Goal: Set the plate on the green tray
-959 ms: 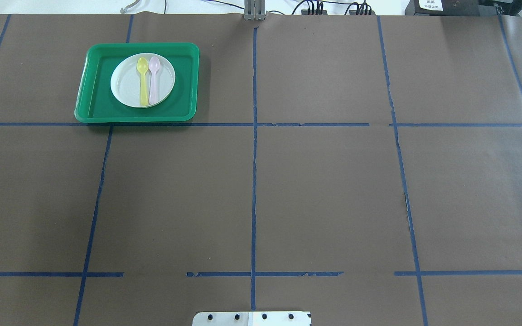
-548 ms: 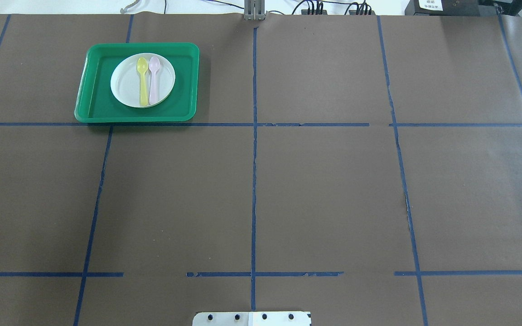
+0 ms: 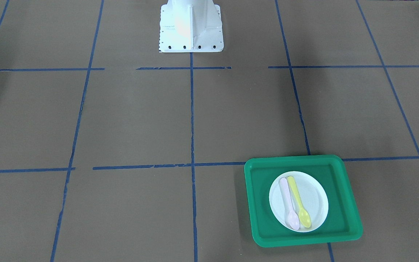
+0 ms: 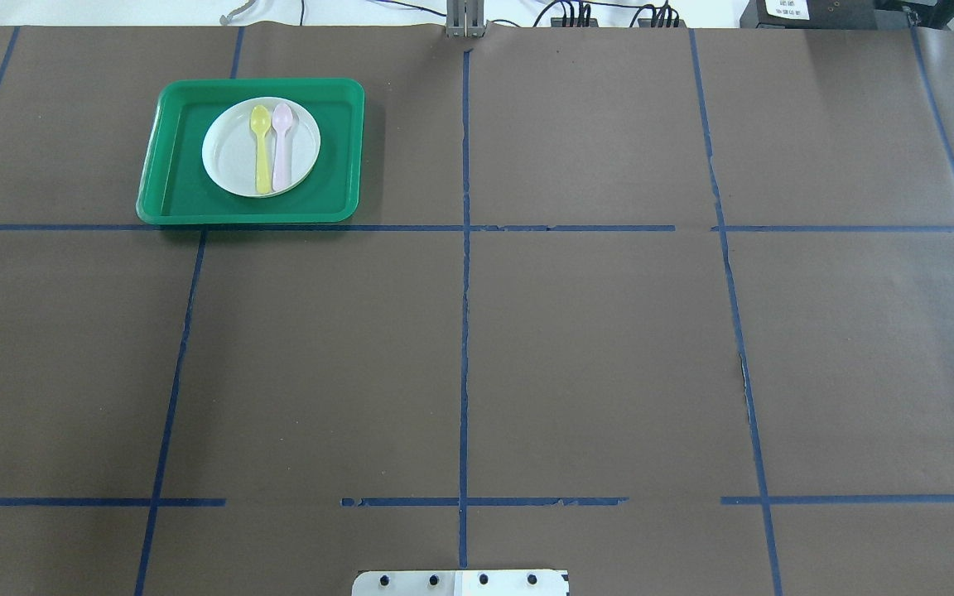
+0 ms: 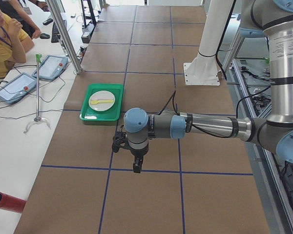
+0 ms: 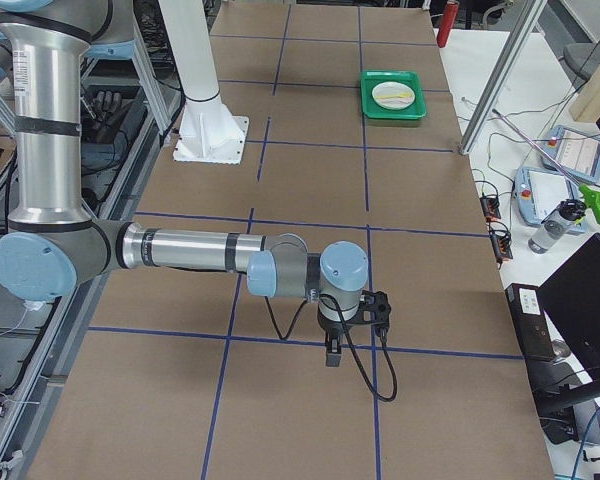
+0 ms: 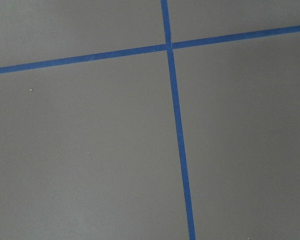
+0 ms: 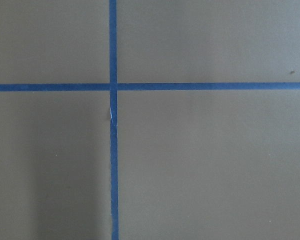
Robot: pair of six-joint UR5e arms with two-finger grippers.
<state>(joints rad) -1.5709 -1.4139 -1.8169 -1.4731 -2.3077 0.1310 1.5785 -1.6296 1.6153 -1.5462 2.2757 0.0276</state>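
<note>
**A:** Where is the plate?

**B:** The plate (image 4: 233, 156) lies flat inside the tray (image 4: 336, 149), about in its middle, at the far left part of the bench (image 4: 576, 356). A yellow spoon (image 4: 262, 153) and a pink spoon (image 4: 281, 149) lie side by side on it. I judge the placing as done.

**A:** And the hands?

**B:** The left hand (image 5: 136, 168) hangs over the bench, well apart from the tray. The right hand (image 6: 332, 355) hangs near the other end. I see them only in the side views, so I cannot tell if they are open or closed. The wrist cameras show only bench and blue tape.

**A:** What can go wrong from here?

**B:** Mainly an unnecessary move. If I send the left arm toward the tray, it can catch the rim and slide the whole tray. It can also knock the plate. The plate looks like light plastic, so a small touch may tip it, and the spoons may roll off. I think it is safer not to touch anything.
</note>
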